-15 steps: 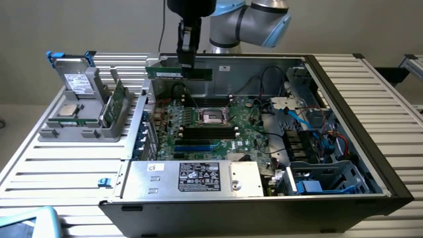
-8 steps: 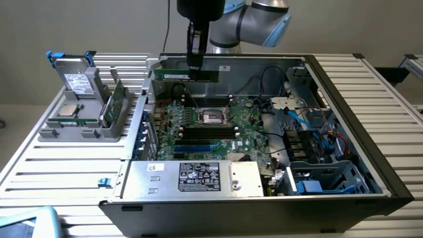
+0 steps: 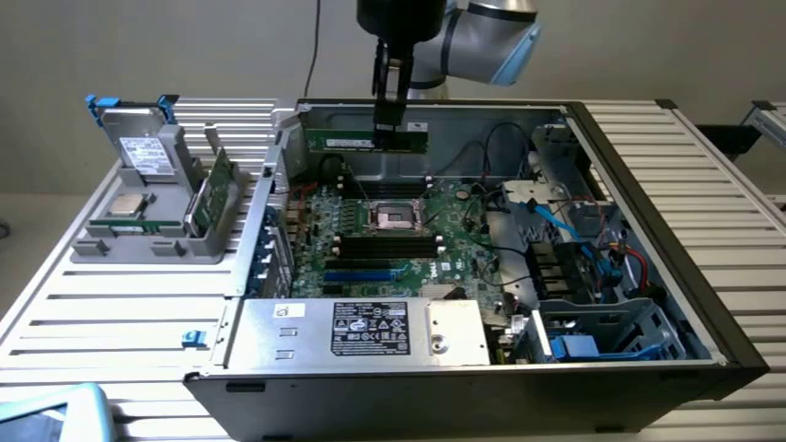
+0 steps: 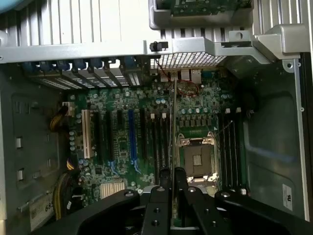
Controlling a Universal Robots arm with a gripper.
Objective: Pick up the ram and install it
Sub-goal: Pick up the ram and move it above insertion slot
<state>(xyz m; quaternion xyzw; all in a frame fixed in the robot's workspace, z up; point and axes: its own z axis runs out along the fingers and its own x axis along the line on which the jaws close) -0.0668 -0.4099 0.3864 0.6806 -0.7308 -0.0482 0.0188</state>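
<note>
Jaws drawn narrow, the black two-fingered gripper pinches the ram, a long, slim green circuit-board stick with a pale label, gripped toward one end. The stick hangs level and on edge in the air at the far end of the open dark-grey metal computer case. It is above the green motherboard and clear of the long black memory slots beside the square metal processor socket. The case stands mid-worktop on the white slatted worktop. A grey plastic parts holder sits toward the edge at the exterior view's left.
</note>
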